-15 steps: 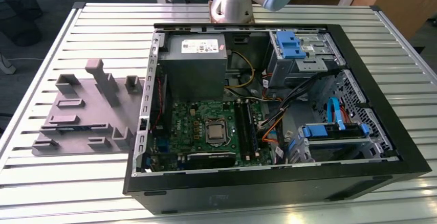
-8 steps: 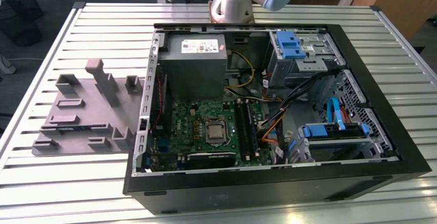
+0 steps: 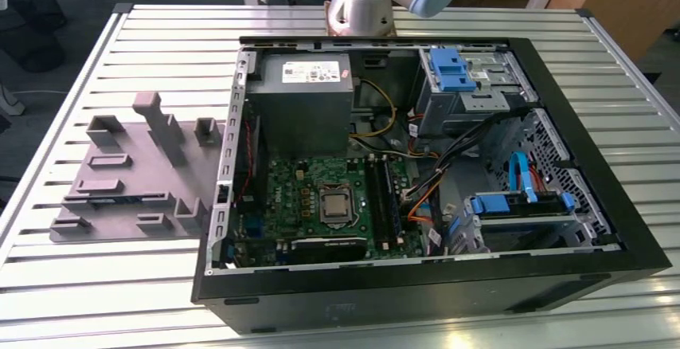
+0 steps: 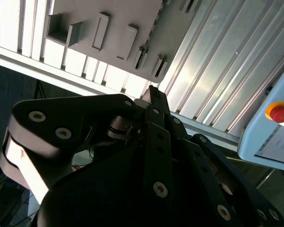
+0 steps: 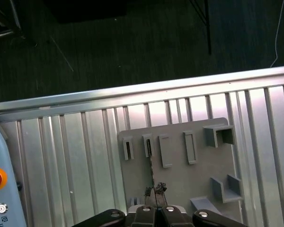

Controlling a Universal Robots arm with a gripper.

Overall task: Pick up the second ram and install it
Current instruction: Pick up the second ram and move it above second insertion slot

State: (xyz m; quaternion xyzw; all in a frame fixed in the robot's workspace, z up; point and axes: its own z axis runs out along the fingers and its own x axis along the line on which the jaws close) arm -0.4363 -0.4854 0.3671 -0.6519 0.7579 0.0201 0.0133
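closed fingers (image 4: 157,142) hover above the thin, edge-on blue-green second ram (image 3: 115,199).

Exterior view above case (image 3: 425,297), both wrist views overlook grey fixture (image 5: 189,184) (image 4: 132,12)

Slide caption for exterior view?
Open computer case on slatted table, grey fixture on the exterior view's left.
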